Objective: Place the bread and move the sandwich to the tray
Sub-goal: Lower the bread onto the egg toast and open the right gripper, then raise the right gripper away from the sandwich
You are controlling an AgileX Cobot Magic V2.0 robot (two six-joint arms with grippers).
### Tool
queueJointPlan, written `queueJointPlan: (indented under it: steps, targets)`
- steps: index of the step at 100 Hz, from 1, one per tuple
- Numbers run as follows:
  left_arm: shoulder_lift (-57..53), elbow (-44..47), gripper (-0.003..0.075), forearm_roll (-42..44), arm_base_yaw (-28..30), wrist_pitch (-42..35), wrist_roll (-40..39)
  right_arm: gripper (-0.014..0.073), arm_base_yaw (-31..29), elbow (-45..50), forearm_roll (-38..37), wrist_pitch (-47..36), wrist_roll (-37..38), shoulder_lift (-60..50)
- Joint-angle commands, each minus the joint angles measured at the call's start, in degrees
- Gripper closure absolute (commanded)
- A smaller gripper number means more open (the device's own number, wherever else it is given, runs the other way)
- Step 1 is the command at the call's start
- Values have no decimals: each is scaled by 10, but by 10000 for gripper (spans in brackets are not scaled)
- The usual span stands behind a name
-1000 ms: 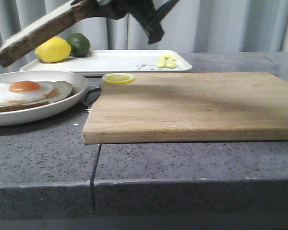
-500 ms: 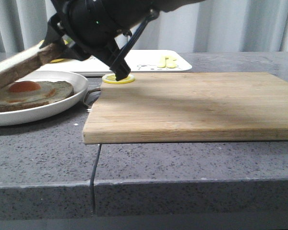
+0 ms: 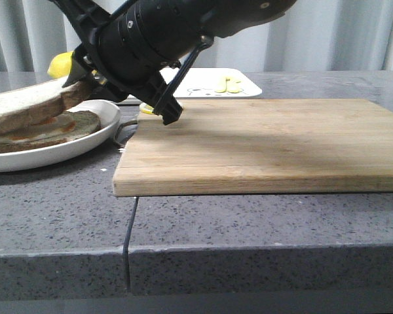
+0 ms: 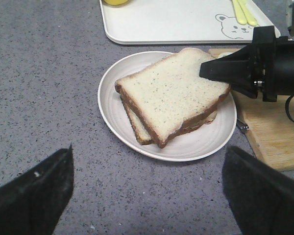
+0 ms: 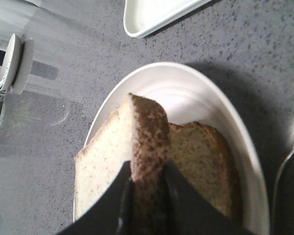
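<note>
A: What do we see on the left?
B: The sandwich (image 4: 152, 125) on its round white plate (image 4: 112, 103), with the bread (image 4: 171, 90) lying tilted on top; our left gripper (image 4: 147, 193) hangs above with fingers wide apart.
A: And to the right?
B: Our right gripper (image 3: 85, 75) pinches the bread's crust; the tray (image 4: 181, 22) lies behind, the cutting board (image 3: 262, 140) just beside the plate

Sandwich (image 4: 174, 98) left of cutting board (image 3: 262, 140)

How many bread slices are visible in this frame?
2. The top slice, gripped at one corner by the right pincer, lies over the bottom slice on the plate. More could be hidden between them.
</note>
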Motion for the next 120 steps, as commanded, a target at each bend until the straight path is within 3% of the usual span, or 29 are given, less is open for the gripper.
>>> queueJointPlan:
  steps: [1, 16, 28, 92, 120]
  targets:
    - [8, -20, 146, -9, 1, -36, 0, 396, 0, -22, 34, -7, -17, -29]
    - [8, -20, 146, -9, 1, -36, 0, 211, 0, -22, 29, -15, -17, -29]
    - [8, -20, 146, -9, 1, -36, 0, 145, 0, -22, 29, -20, -17, -29]
    - [8, -20, 146, -9, 1, -36, 0, 144, -5, -22, -1, -37, -17, -64]
    - [8, -20, 146, -9, 1, -36, 0, 144, -24, -22, -127, -61, -17, -132]
